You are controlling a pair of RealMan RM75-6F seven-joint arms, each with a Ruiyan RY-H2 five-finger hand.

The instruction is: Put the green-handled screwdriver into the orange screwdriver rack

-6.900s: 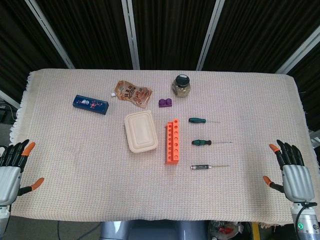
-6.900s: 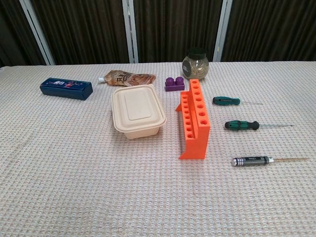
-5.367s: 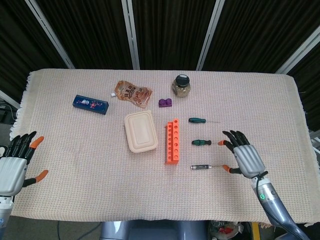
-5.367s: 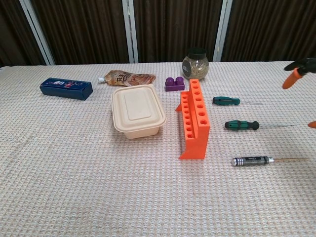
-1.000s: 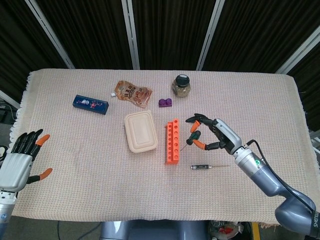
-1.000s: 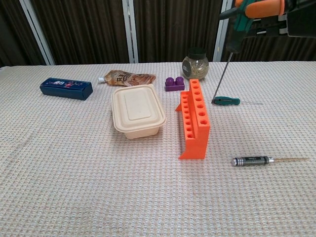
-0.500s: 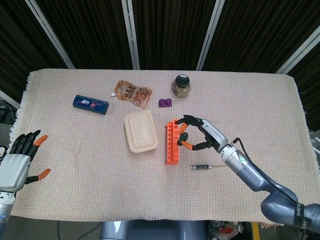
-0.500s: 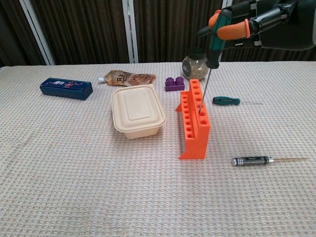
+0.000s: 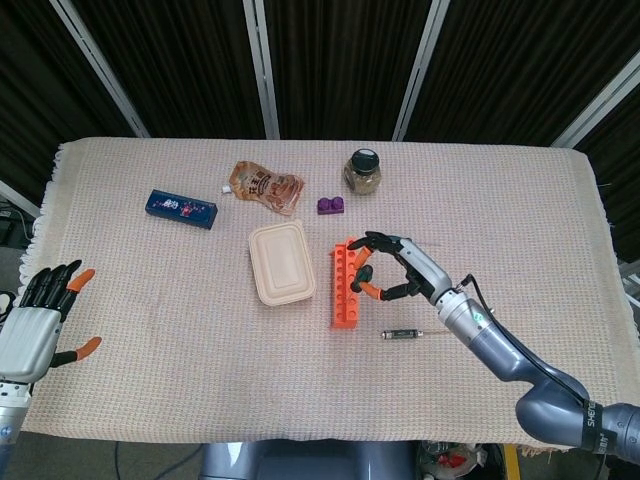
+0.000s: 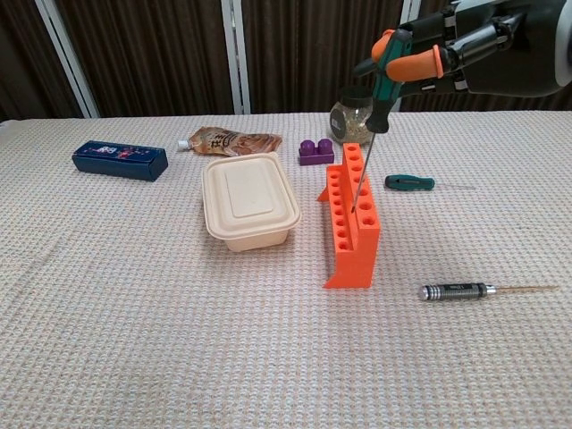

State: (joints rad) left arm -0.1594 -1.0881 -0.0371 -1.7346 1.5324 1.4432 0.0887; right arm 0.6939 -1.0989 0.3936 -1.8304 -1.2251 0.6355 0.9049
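The orange screwdriver rack point(image 9: 345, 287) point(image 10: 354, 222) stands mid-table, its rows of holes facing up. My right hand point(image 9: 392, 268) point(image 10: 460, 49) hovers just above and to the right of it and pinches a green-handled screwdriver point(image 10: 384, 82) by the handle. Its thin shaft slants down to the step between the rack's two rows, left of the upper holes. A second green-handled screwdriver point(image 10: 409, 182) lies on the cloth right of the rack. My left hand point(image 9: 38, 322) hovers open at the table's front left edge, fingers spread.
A black-and-silver screwdriver point(image 9: 401, 334) point(image 10: 457, 290) lies front right of the rack. A beige lidded box point(image 9: 282, 262) point(image 10: 248, 200) sits close on its left. Behind are a purple block point(image 10: 315, 151), a glass jar point(image 10: 353, 114), a snack pouch point(image 9: 265, 186) and a blue box point(image 9: 181, 208).
My right hand has carried the screwdriver left from beside the rack to over it and lowered it slightly. The shaft tip now meets the step between the rack's rows. The left hand is still.
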